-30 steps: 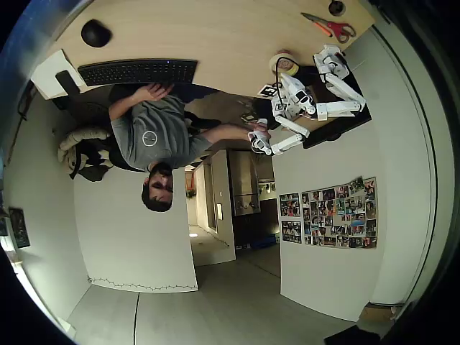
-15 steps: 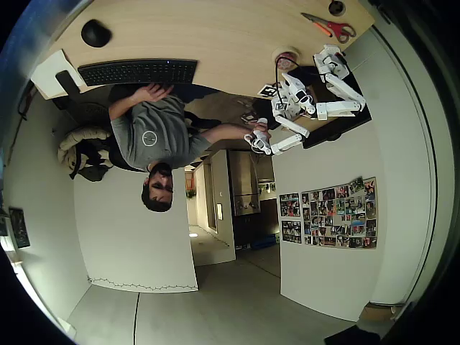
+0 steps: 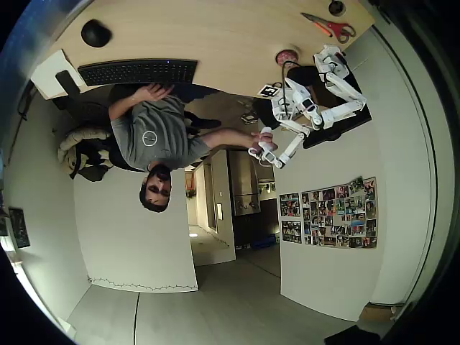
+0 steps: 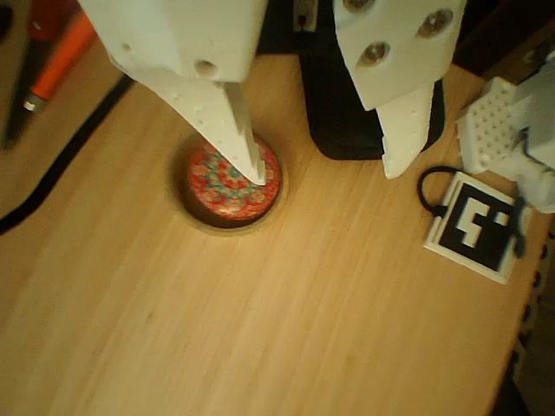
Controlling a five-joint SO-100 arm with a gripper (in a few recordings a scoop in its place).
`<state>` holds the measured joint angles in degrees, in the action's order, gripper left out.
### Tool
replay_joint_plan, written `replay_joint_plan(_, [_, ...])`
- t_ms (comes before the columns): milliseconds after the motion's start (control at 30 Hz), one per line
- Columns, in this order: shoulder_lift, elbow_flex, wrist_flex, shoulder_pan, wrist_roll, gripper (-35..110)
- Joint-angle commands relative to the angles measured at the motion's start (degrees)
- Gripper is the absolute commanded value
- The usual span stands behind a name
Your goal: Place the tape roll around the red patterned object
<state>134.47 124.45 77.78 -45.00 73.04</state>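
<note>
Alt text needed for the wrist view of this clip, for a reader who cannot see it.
The tape roll lies flat on the wooden table, ringing the red patterned object. The open white gripper hangs above, holding nothing. A square black-and-white marker tag lies at right.

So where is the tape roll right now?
In the wrist view the tape roll lies flat on the wooden table, ringed around the red patterned ball, left of centre. The open gripper hangs above it, with the black-and-white marker tag at right.

Tape roll (image 4: 201, 221) rings red patterned object (image 4: 232, 180); marker tag (image 4: 479, 227) right, wrist view.
</note>
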Motion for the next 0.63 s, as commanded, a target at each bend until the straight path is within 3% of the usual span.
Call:
replay_joint_plan(0, [-0.3,-11.5,7.7,0.6,2.5,35])
replay_joint_plan(267, [-8.7,-33.0,18.2,1.8,5.5,35])
replay_joint_plan(600, [-10.2,-29.0,16.4,3.8,5.8,36])
